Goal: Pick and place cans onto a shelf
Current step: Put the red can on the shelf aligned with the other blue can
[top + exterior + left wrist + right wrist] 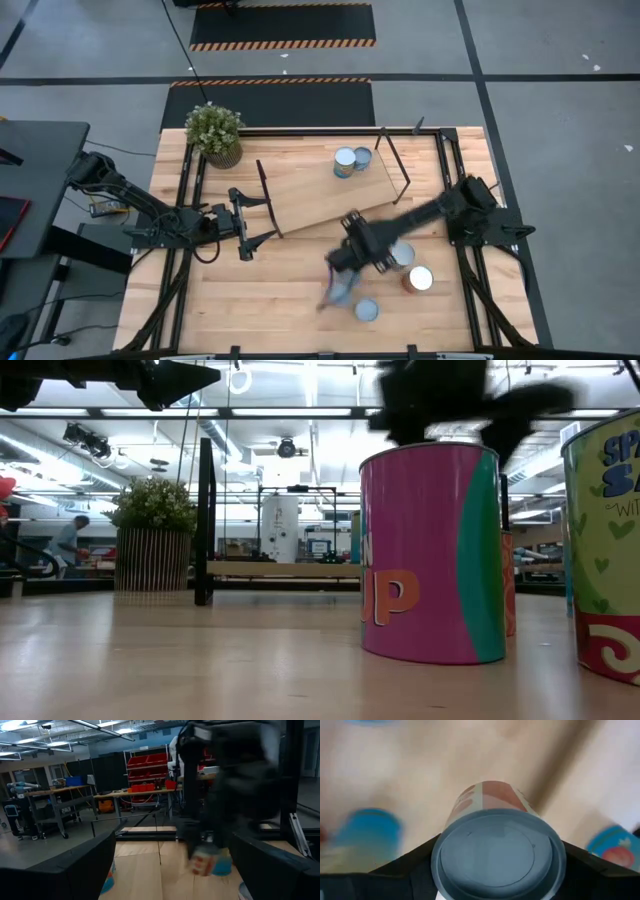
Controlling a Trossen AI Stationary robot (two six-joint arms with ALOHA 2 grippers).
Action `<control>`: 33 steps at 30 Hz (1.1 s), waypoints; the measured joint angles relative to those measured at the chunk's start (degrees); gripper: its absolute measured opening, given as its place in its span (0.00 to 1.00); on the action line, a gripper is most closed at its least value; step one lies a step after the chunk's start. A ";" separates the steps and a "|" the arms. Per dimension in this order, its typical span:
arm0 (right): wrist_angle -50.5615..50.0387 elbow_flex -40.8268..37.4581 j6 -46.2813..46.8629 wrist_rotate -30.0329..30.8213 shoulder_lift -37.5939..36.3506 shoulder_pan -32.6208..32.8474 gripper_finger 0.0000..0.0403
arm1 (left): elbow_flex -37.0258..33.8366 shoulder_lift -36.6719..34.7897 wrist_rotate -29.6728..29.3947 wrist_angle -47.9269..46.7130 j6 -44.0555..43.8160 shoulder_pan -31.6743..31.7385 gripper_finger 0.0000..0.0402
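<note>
My right gripper (pixel 340 280) reaches over the near middle of the table and is shut on a can with a pale silvery-blue top (pixel 497 852) and a pink-and-white side. Two cans (pixel 352 160) stand upright on the light-wood shelf (pixel 315 190). Three more cans (pixel 367 310) stand on the table near my right arm (pixel 403 255) (pixel 418 279). My left gripper (pixel 262 215) is open and empty at the shelf's left black frame; in its wrist view (pixel 170 870) my right arm and the held can (pixel 207 861) show ahead, blurred. My right gripper pinches the can between its two fingers (pixel 420 865), one on each side of the wall just below the top rim (pixel 440 855). The fingers come from above, pointing down. The can hangs below them, its top toward the wrist, over the blurred tabletop.
A potted green plant (pixel 214 133) stands at the far left corner. In the low view a pink-and-teal can (pixel 430 550) and a green can (pixel 605 560) stand close to the near edge. Bare tabletop (pixel 250 300) lies at the near left.
</note>
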 joint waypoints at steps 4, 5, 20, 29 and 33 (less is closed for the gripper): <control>2.11 0.00 -4.11 -0.77 -0.20 -8.56 0.76 | 0.00 0.00 -0.01 -0.31 -0.01 -0.02 0.97; 2.88 0.00 -5.20 -1.52 -0.20 -10.48 0.76 | 0.00 0.00 0.00 -0.53 -0.01 -0.01 0.97; 8.69 -0.07 -12.78 -10.58 -0.20 -27.07 0.77 | 0.00 0.00 -0.01 -0.88 0.05 -0.02 0.97; 8.70 -0.07 -12.42 -11.06 -0.15 -28.39 0.89 | 0.00 0.00 -0.01 -0.86 0.05 0.00 0.97; 8.66 -0.08 -12.41 -8.37 -0.07 -27.52 0.89 | 0.00 0.00 -0.01 -0.84 0.07 0.00 0.97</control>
